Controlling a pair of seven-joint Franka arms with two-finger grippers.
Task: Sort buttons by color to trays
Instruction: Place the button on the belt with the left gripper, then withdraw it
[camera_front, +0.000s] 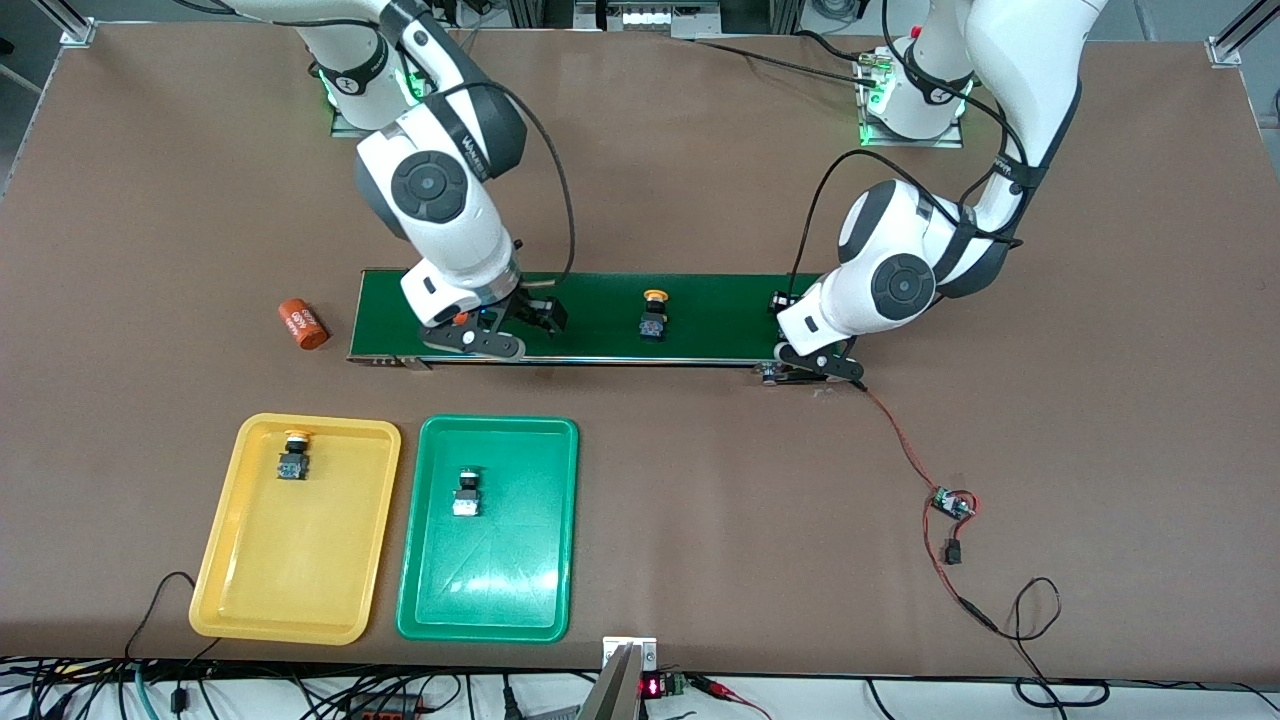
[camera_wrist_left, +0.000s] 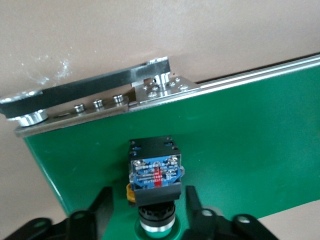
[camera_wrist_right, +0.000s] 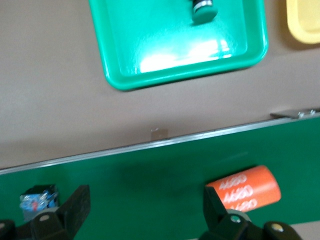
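The green-capped button (camera_wrist_left: 155, 172) lies on the dark green conveyor belt (camera_front: 600, 300) at the left arm's end. My left gripper (camera_front: 795, 322) is low over it, and its open fingers (camera_wrist_left: 192, 200) stand either side without touching. A yellow button (camera_front: 653, 315) lies mid-belt. My right gripper (camera_front: 497, 325) is open and empty over the belt's other end (camera_wrist_right: 144, 207), with a blue button body (camera_wrist_right: 37, 200) showing to one side. The yellow tray (camera_front: 240, 560) holds a yellow button (camera_front: 294, 455). The green tray (camera_front: 500, 590) holds a green button (camera_front: 466, 490).
An orange "4680" cylinder (camera_wrist_right: 245, 190) lies on the belt right beside one right finger. A second one (camera_front: 302, 323) lies on the table off the belt's end. A red wire with a small circuit board (camera_front: 950, 503) runs from the belt's left-arm end.
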